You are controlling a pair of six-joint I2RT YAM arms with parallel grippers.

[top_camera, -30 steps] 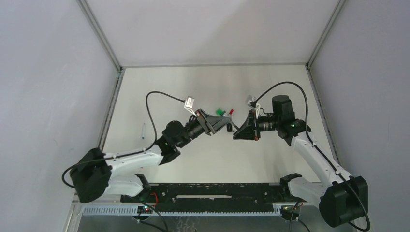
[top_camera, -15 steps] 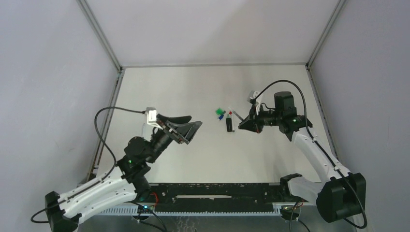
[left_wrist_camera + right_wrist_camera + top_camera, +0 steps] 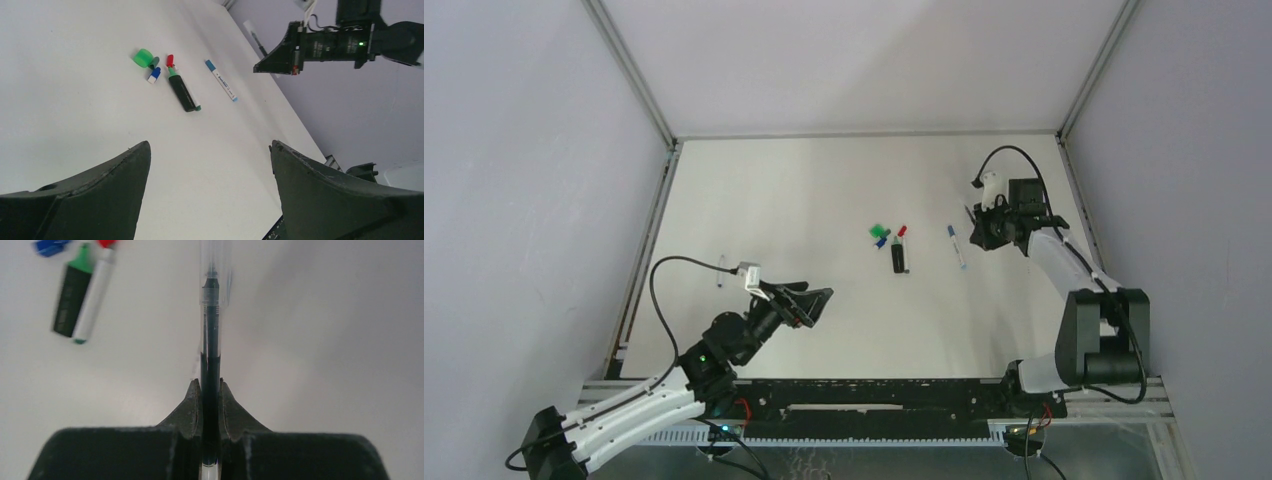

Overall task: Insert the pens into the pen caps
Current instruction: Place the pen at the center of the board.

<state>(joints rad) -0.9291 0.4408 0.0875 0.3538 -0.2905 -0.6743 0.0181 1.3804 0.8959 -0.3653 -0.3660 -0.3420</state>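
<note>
Since the earlier frame the left tool [image 3: 812,299] has been drawn back near-left, spread wide and empty, and the right tool [image 3: 210,384], clamped on a clear-barrelled pen [image 3: 210,330], swung far right. The pen, already capped, is judged to need laying down next, clear of the pen caps [image 3: 143,57] clustered on the counter [image 3: 75,100]. That grip is shown best by the right wrist view, the caps clearly only by the left.

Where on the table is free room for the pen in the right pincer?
Free: the white tabletop between the back wall and the small green plastic cap; the near strip before the thick black marker. Crowded: around that cap, the marker and the white blue-ended pen beside the right pincer.
</note>
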